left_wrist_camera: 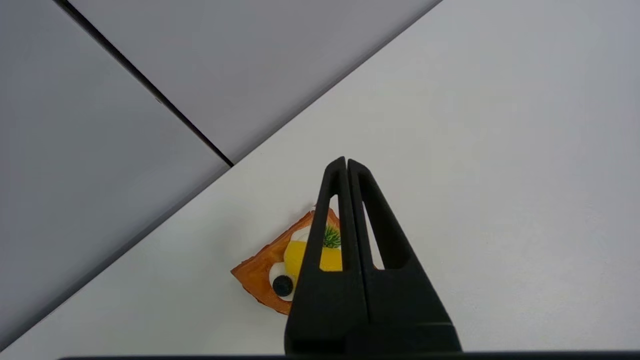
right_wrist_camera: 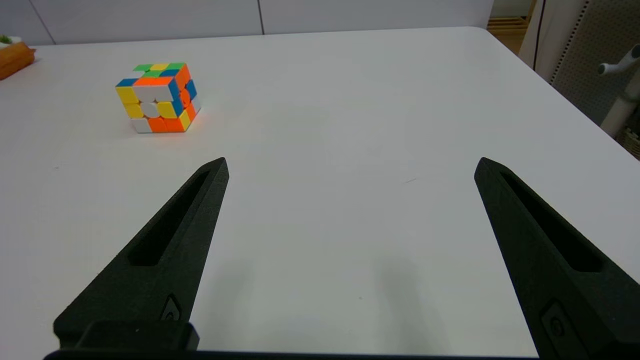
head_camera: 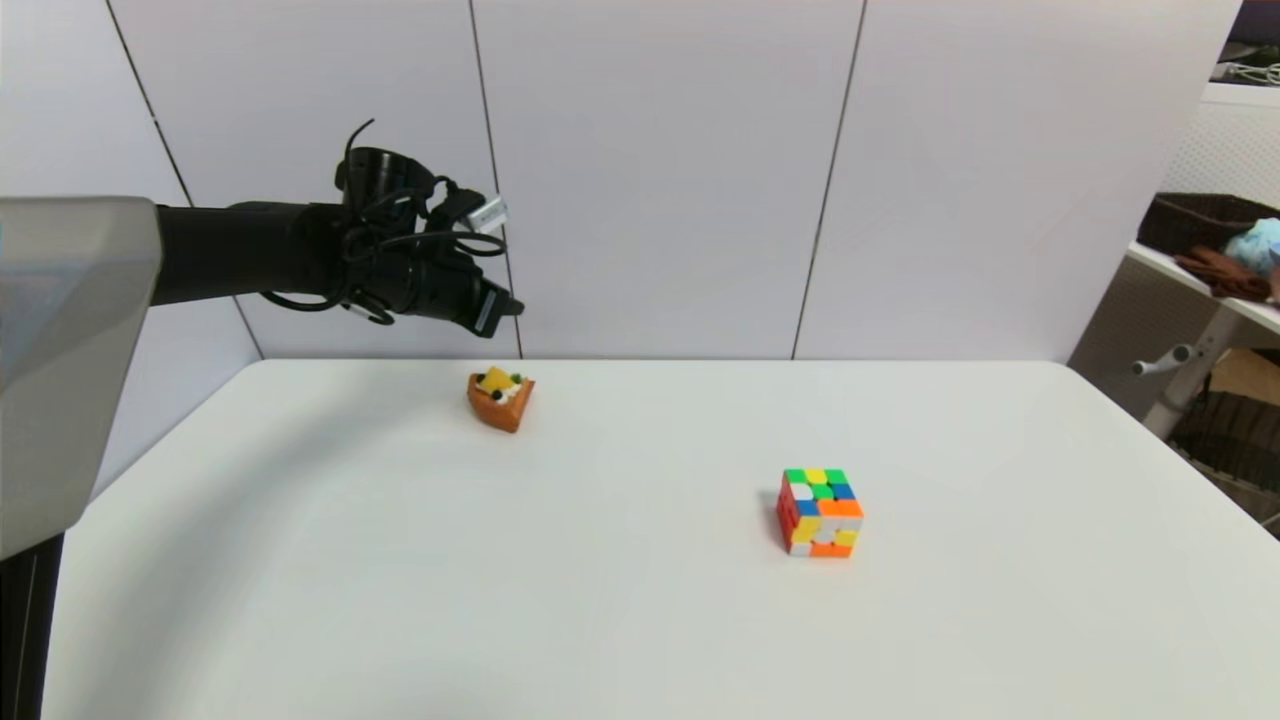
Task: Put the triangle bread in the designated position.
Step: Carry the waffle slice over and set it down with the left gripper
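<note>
The triangle bread (head_camera: 500,398) lies on the white table (head_camera: 640,600) near its far edge, left of centre: an orange-brown wedge with yellow fruit, white cream, black berries and a green bit. My left gripper (head_camera: 505,307) hangs in the air just above it, apart from it. In the left wrist view its two black fingers are pressed together, the gripper (left_wrist_camera: 346,161) shut on nothing, with the bread (left_wrist_camera: 270,272) partly hidden behind them. My right gripper (right_wrist_camera: 350,167) is low over the table's near right part, wide open and empty; it does not show in the head view.
A multicoloured puzzle cube (head_camera: 820,512) stands on the table right of centre, also seen as the cube (right_wrist_camera: 157,97) in the right wrist view. A white panel wall (head_camera: 660,170) rises behind the table. A shelf with baskets (head_camera: 1200,225) stands beyond the right edge.
</note>
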You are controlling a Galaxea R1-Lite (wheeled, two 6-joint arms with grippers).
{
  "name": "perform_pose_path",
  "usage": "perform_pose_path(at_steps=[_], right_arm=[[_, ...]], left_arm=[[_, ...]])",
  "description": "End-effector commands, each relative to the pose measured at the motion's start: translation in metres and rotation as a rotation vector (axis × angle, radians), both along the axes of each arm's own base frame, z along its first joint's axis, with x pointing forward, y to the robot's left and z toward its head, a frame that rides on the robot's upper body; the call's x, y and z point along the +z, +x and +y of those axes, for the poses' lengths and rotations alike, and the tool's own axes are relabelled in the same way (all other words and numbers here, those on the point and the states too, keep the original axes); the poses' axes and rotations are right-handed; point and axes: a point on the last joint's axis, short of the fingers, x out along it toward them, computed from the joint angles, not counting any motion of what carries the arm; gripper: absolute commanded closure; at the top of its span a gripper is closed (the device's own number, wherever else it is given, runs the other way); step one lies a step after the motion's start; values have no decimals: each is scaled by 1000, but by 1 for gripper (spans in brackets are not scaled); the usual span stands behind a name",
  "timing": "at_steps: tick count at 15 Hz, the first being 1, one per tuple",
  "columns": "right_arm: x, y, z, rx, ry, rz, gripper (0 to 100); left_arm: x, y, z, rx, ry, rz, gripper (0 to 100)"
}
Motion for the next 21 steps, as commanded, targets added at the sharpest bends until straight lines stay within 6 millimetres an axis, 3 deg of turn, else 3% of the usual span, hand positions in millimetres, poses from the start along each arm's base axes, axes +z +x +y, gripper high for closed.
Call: perform_pose_path(at_steps=[1,7,11,15,21], right_arm=[[0,0,0,0,-1,1,0],[0,0,0,2,-1,3,0],[0,0,0,2,1,1,0],[0,0,0,0,-1,1,0],[0,0,0,2,-1,1,0]], left_arm=[[-1,-1,0,-1,-1,7,0],[-18,6,-2,53,-39,90,0],[-32,10,-7,270,19,132,0],[-44,10,-25,425,15,172,0],[-33,-2,-27,521,80,173,0]])
